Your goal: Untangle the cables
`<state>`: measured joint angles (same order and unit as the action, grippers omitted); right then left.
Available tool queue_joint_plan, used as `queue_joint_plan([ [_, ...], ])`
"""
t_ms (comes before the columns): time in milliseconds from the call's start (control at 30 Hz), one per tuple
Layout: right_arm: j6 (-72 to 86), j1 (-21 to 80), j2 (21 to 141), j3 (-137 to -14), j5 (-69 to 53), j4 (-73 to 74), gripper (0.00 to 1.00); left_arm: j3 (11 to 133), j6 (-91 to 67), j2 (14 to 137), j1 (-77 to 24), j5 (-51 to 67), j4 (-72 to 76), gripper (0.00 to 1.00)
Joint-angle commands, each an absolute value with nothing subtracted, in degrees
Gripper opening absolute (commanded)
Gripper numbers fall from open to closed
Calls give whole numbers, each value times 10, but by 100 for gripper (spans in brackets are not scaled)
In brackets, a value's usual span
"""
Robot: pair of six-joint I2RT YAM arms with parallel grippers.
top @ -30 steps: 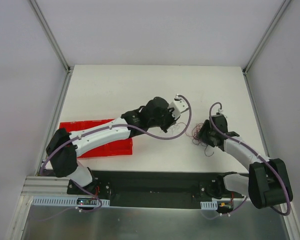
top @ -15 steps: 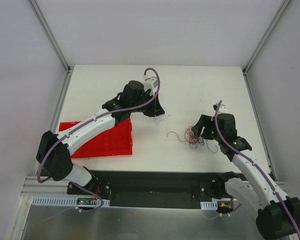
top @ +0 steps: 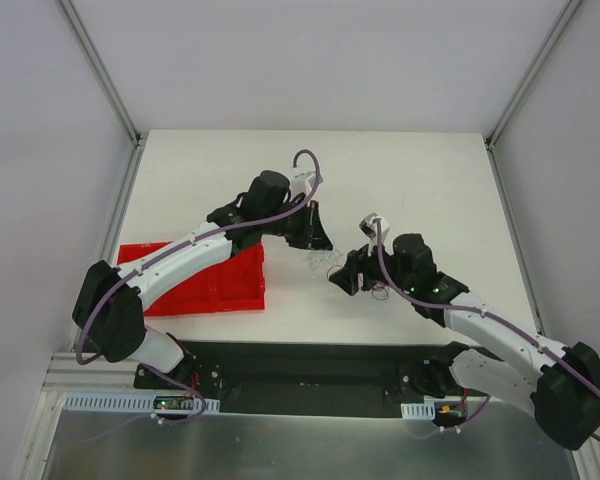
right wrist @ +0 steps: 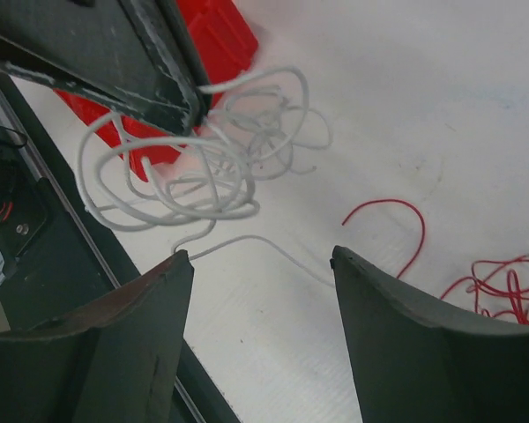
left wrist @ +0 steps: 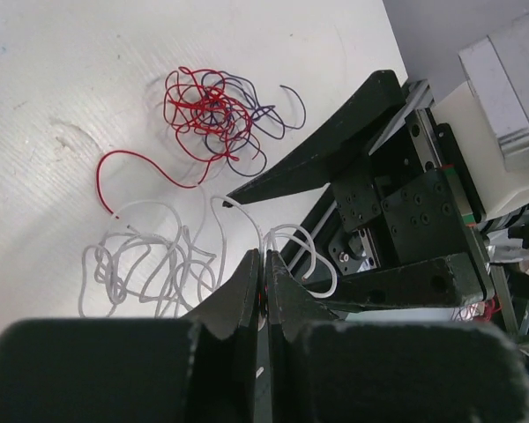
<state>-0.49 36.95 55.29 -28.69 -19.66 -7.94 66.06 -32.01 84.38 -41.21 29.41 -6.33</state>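
Since half a second ago, our right arm has swung to the left, away from the red and purple cables (left wrist: 213, 107), and the right gripper (right wrist: 257, 258) now stands just beside the left gripper (left wrist: 263, 267). Our left arm has almost not moved.

We judge the step in hand to be the separating of the white cable (left wrist: 145, 256) from the coloured ones. The left gripper is fully closed and pinches the white cable, whose loops hang from the fingertips. The red and purple cables lie flat on the table (top: 430, 180) near it, to the right of the red tray (top: 195, 285). We cannot tell if the one red tail touches the white loops.

The right gripper is wide open and holds nothing, and one white strand passes between its fingers. The next move probably calls for a fine closing on this thin strand, then a gentle pull apart.

Our left arm reaches forward over the tray with the wrist bent down. The right arm is low and points at the left fingers.
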Motion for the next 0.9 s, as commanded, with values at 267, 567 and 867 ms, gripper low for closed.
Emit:
queue_joint_plan([
  [267, 40, 418, 529, -266, -185, -207, 66, 648, -337, 804, -413, 310, -46, 0],
  [567, 64, 448, 589, -294, -114, -193, 38, 651, -338, 799, -414, 316, -45, 0],
  [867, 54, 451, 454, -262, 121, -9, 1, 617, -307, 796, -410, 276, -60, 1],
])
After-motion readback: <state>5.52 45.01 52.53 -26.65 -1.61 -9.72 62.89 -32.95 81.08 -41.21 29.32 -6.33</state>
